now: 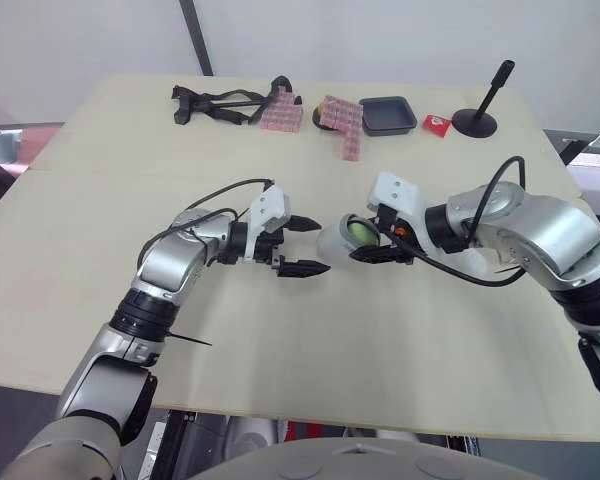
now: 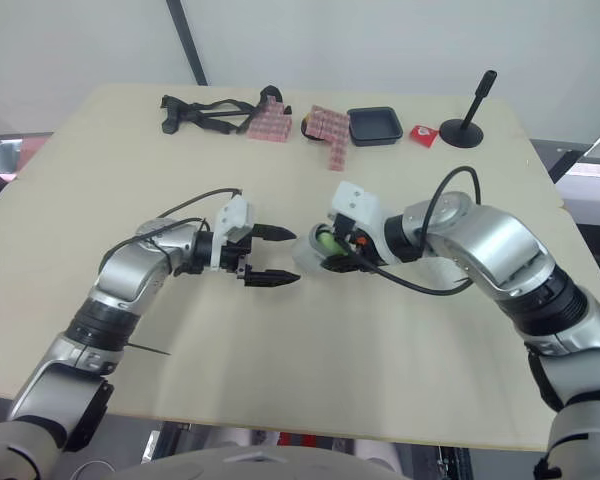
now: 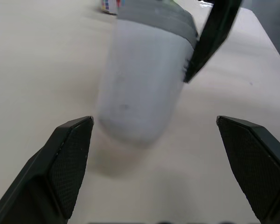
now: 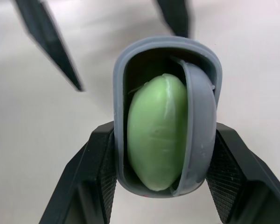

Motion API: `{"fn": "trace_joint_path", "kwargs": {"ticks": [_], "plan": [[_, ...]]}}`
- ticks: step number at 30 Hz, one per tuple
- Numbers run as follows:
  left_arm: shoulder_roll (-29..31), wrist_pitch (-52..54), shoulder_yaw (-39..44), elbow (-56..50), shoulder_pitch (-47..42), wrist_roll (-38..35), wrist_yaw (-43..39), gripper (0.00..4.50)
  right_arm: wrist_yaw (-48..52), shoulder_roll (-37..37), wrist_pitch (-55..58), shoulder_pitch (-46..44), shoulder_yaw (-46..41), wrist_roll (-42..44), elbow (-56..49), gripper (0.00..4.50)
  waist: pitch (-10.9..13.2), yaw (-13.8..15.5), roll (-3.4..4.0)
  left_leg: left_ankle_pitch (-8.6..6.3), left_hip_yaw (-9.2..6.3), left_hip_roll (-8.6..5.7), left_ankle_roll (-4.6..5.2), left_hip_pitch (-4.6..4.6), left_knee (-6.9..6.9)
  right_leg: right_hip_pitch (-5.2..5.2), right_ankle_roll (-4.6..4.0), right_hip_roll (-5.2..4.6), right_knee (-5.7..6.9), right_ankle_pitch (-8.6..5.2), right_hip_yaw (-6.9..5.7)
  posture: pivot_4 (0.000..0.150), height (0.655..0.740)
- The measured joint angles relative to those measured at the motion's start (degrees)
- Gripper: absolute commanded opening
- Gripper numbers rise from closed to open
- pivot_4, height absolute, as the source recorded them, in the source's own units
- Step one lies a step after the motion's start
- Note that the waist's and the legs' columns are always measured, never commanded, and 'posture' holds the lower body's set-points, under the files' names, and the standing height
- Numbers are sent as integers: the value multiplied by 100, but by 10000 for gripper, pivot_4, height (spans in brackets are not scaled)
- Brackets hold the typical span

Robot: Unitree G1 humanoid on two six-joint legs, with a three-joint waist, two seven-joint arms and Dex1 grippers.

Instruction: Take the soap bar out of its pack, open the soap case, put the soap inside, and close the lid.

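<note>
Bright, even light — only a soft, faint shadow lies on the table (image 3: 37, 60) beneath the soap case (image 3: 144, 79).

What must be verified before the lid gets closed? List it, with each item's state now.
1. Soap inside: ok; the green soap sits in the open mouth of the soap case.
2. Right claw grip: ok; its fingers clamp the case on both sides.
3. Left claw ready: ok; it is open, facing the case and not touching it.
4. Case shut: not ok; the soap is exposed.
5. Lid position: cannot tell; the grey curved piece beside the soap may be it.
</note>
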Motion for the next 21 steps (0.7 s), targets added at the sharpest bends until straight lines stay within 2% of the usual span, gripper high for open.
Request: {"fn": "trace_joint_path", "kwargs": {"ticks": [8, 14, 21], "plan": [[-203, -132, -239, -138, -96, 325, 355, 44889, 744, -588, 195, -714, 846, -630, -442, 22189, 1, 79, 2, 1, -1, 4, 0, 5, 10, -1, 3, 9, 12, 2, 35, 1500, 7400], [-400, 149, -255, -492, -81, 201, 443, 44889, 1003, -575, 264, -879, 1139, -946, -456, 22189, 1, 37, 2, 1, 1, 13, -2, 6, 12, -2, 3, 28, 16, 2, 63, 1500, 7400], [-308, 410, -450, -729, 66, -25, 107, 44889, 1352, -501, -20, -893, 1231, -1169, -463, 22189, 1, 53, 2, 1, 1, 13, -1, 9, 19, -3, 3, 40, 26, 2, 101, 1500, 7400]]}}
